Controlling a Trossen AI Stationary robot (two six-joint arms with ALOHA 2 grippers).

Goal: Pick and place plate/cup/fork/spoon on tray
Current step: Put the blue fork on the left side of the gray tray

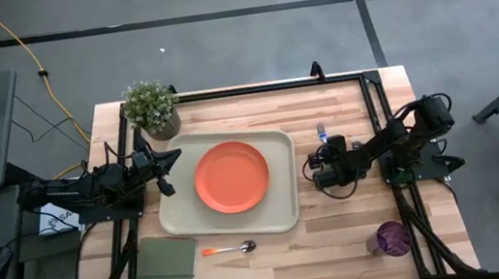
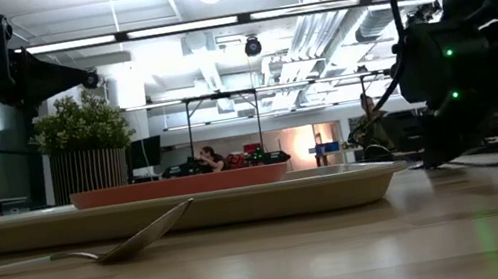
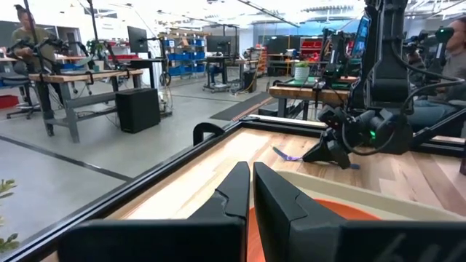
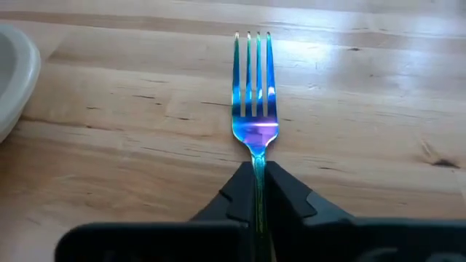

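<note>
The orange plate (image 1: 231, 175) lies on the cream tray (image 1: 285, 215) in the middle of the table. Between the tray and the table's near edge lies the orange-handled spoon (image 1: 231, 250), flat on the wood. The purple cup (image 1: 392, 237) stands at the near right corner. Right of the tray is the blue fork (image 4: 253, 80), with my right gripper (image 4: 256, 178) shut on it. My left gripper (image 1: 172, 160) hovers shut at the tray's left rim and touches nothing. My right gripper pinches the fork's thin neck (image 4: 256, 154), just behind the tines, between its two fingertips. The fingers slant down and run along the fork. The fork lies flat on the table, tines (image 1: 322, 133) pointing away from the fingers toward the far edge.
A potted plant (image 1: 151, 107) stands at the far left corner, just beyond the tray. A dark green pad (image 1: 167, 260) lies at the near left, beside the spoon's handle. Wood stretches between the tray's right rim and the black frame rail (image 1: 378, 112).
</note>
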